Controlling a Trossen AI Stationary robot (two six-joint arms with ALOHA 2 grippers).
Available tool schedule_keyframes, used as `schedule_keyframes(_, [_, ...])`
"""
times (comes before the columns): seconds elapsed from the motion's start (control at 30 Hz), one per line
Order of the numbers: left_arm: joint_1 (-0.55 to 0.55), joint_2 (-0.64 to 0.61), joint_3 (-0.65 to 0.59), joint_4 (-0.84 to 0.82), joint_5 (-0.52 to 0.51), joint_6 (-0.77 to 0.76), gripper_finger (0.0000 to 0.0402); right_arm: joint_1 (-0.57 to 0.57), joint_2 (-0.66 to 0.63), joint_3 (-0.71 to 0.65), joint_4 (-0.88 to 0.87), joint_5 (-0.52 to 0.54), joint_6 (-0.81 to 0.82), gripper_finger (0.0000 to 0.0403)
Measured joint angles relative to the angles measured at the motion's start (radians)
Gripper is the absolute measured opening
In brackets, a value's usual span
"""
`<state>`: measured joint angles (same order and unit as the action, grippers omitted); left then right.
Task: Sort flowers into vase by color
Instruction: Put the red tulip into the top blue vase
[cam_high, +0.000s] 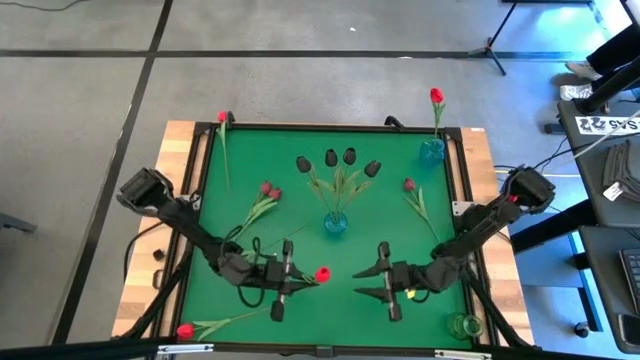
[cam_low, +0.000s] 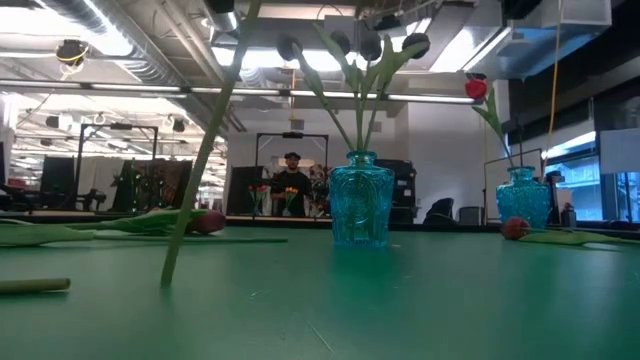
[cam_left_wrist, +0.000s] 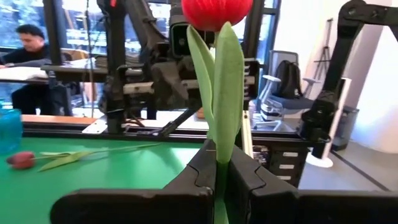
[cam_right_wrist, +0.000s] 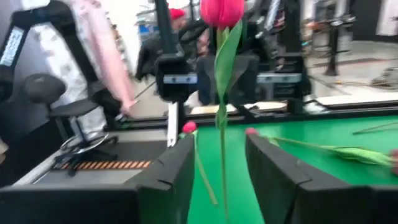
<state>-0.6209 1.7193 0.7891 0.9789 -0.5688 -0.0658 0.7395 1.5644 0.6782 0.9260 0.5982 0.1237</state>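
My left gripper (cam_high: 298, 277) (cam_left_wrist: 221, 163), near the table's near edge left of centre, is shut on a red tulip (cam_high: 322, 273) whose head (cam_left_wrist: 214, 9) stands above the fingers. My right gripper (cam_high: 373, 281) (cam_right_wrist: 217, 163) is open a little to that tulip's right, facing it and apart from it. A blue vase (cam_high: 335, 223) (cam_low: 360, 200) at the centre holds several near-black tulips. A second blue vase (cam_high: 432, 151) (cam_low: 522, 198) at the far right holds one red tulip. Other tulips lie flat on the mat. My left gripper pinches the red tulip between its two fingers, on the stem and leaf (cam_left_wrist: 222, 140) below the head. The fingers come level from the table's left and lie across the stem. The tulip stands nearly upright, tilted, with its stem (cam_low: 200, 170) reaching down to the mat.
Loose tulips lie on the green mat: a red one (cam_high: 222, 118) at the far left, a pink-maroon pair (cam_high: 268, 188), one (cam_high: 408, 184) right of centre, a red one (cam_high: 185, 330) at the near left edge. A green vase (cam_high: 463, 325) stands at the near right corner. A person sits beyond the table.
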Motion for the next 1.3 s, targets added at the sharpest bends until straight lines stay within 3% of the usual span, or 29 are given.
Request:
schedule_keyframes(0.1, [0.001, 0.007, 0.005, 0.000, 0.006, 0.006, 0.0006, -0.031, 0.059, 0.060, -0.012, -0.042, -0.022, 0.0185])
schedule_keyframes(0.27, [-0.001, 0.008, 0.005, 0.002, 0.003, 0.016, 0.0006, -0.049, 0.073, 0.127, -0.010, -0.003, -0.112, 0.0252])
schedule_keyframes(0.43, [0.008, 0.008, 0.005, 0.003, 0.003, 0.034, 0.0006, -0.090, 0.077, 0.206, -0.052, -0.033, -0.118, 0.0266])
schedule_keyframes(0.7, [0.035, 0.009, 0.006, 0.073, 0.013, 0.102, 0.0006, -0.138, 0.134, 0.304, -0.097, -0.048, -0.157, 0.0221])
schedule_keyframes(0.93, [0.070, 0.009, 0.006, 0.077, 0.066, 0.098, 0.0006, -0.160, 0.136, 0.312, -0.108, -0.041, -0.157, 0.0164])
schedule_keyframes(1.17, [0.104, 0.009, 0.006, 0.072, 0.063, 0.043, 0.0009, -0.164, 0.136, 0.312, -0.135, -0.040, -0.156, 0.0094])
schedule_keyframes(1.3, [0.108, 0.009, 0.006, 0.056, 0.049, 0.022, 0.0036, -0.166, 0.136, 0.312, -0.146, -0.013, -0.155, 0.0035])
